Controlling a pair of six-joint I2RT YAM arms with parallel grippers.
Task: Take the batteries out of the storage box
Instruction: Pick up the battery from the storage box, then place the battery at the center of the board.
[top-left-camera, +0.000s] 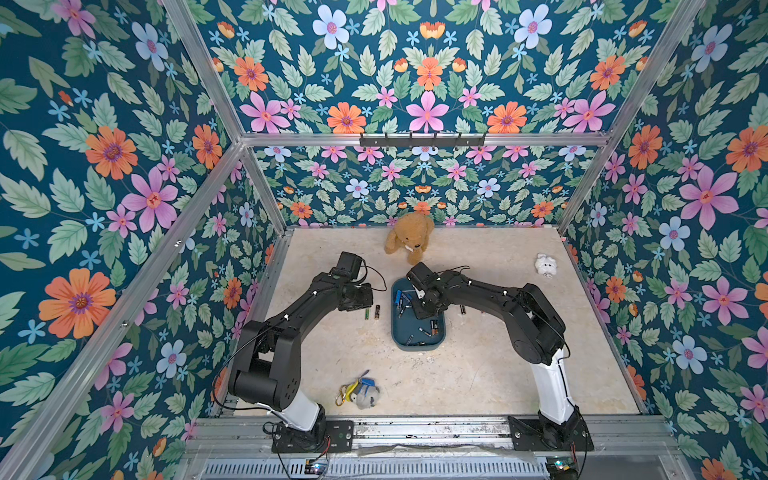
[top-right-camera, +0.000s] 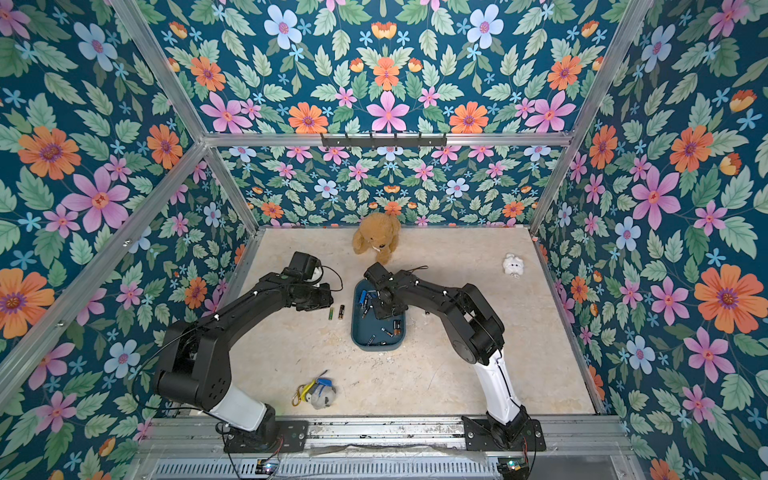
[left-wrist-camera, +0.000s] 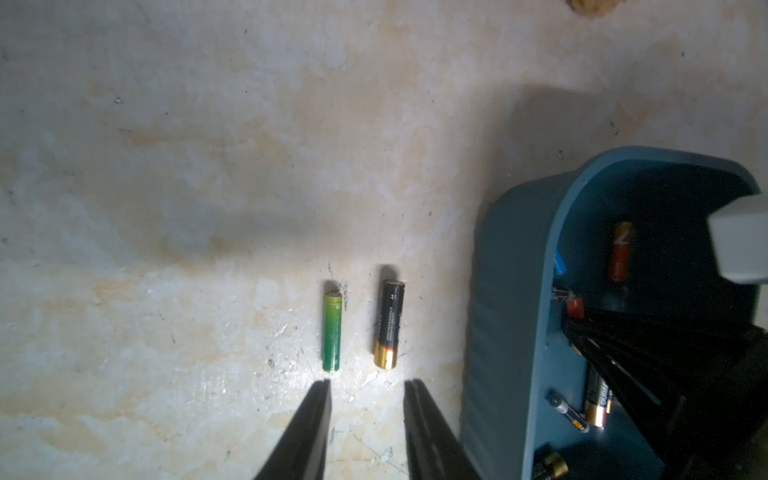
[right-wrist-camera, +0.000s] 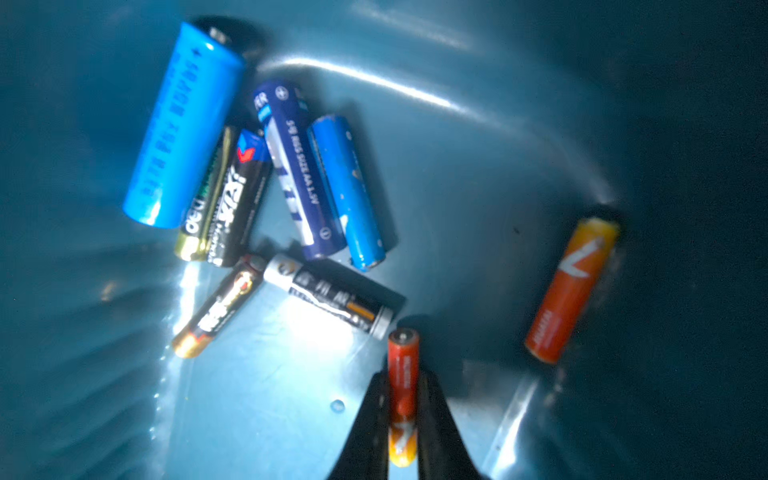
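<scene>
Right gripper is down inside the storage box, jaws pinched on a slim red-orange cell. It's held lengthwise btwn the fingers w/ its capped end poking out past the tips. Can't tell if it's clear of the box floor. Over on the other side, the left gripper hangs low over the table, jaws apart, nothing btwn them.

Big to small:
- Table: beige, marbled, scuffed.
- Teddy bear: far edge, approx centre.
- Storage box: teal, mid-table, near side of the bear, btwn the two arms.
- Keychain bundle: near the front edge, left of the box, well apart from it.
- White toy: far right, alone.
- Batteries: most lie loose in the box, incl. a fat bright blue cell at the edge of a touching cluster, and an orange cell apart by the wall.
- Two are out on the table just left of the box: a green cell and a black-and-gold cell, side by side, parallel, not touching, just ahead of the left fingertips.
</scene>
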